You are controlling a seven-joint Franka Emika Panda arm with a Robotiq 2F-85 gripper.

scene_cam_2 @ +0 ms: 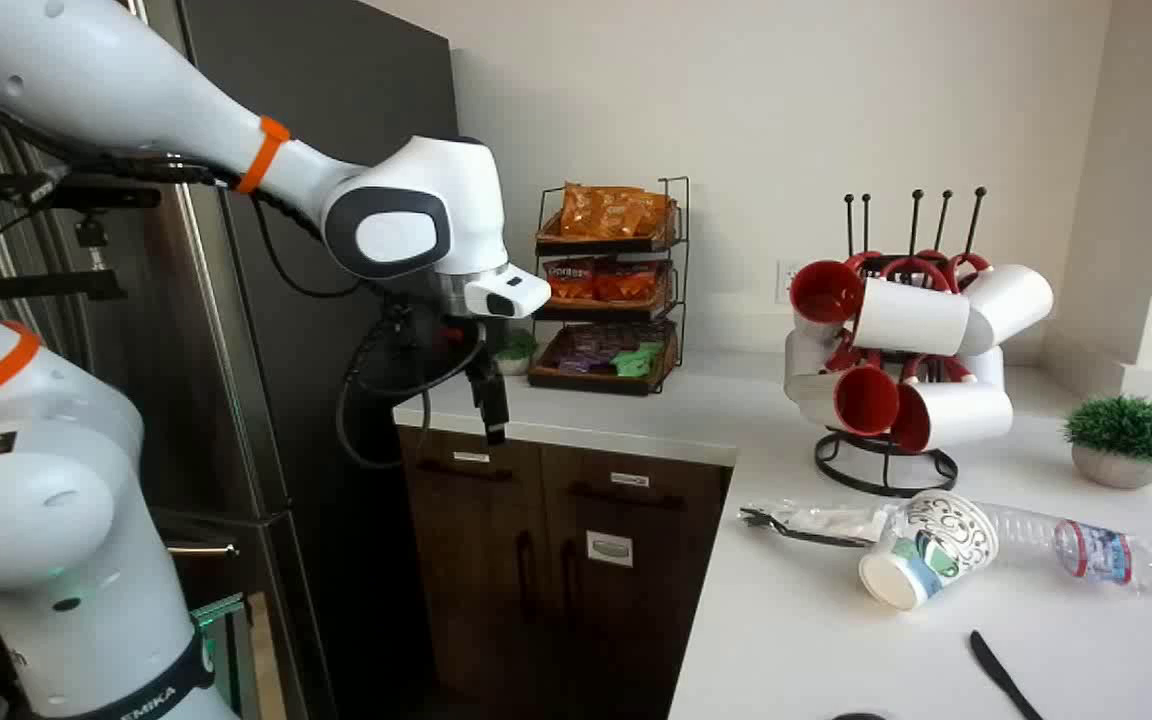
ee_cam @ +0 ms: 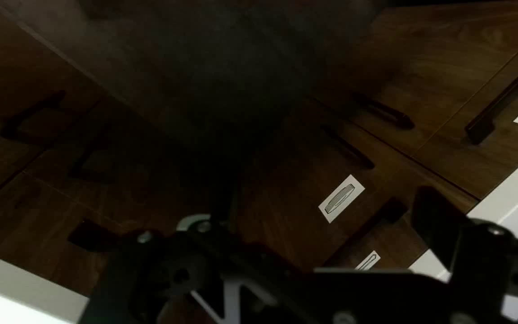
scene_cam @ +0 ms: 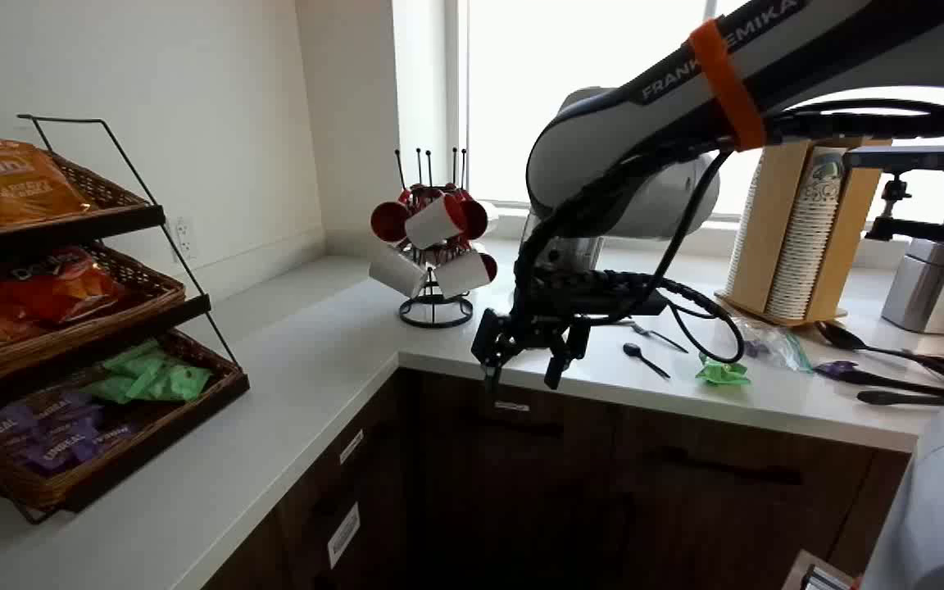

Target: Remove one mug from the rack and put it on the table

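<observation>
The rack, a black metal mug tree (scene_cam: 437, 324), stands upright on the pale table (scene_cam: 300, 369) near the inner corner. Several white mugs (scene_cam_2: 911, 315) with red insides and red handles hang on it in two tiers, seen in both exterior views. My gripper (scene_cam: 523, 378) points down in front of the counter's edge, by the dark cabinets and apart from the rack. Its fingers are spread, with nothing between them. In the wrist view the gripper (ee_cam: 326, 198) shows only cabinet fronts and strips of countertop beyond it; neither mugs nor rack appear there.
A tiered snack shelf (scene_cam_2: 601, 245) occupies one counter arm. Around the rack lie a paper cup (scene_cam_2: 936, 550), a plastic bottle (scene_cam_2: 1096, 550) and a small plant (scene_cam_2: 1131, 430). A wooden cup holder (scene_cam: 845, 238) and dark spoons (scene_cam: 841, 334) sit farther along the counter.
</observation>
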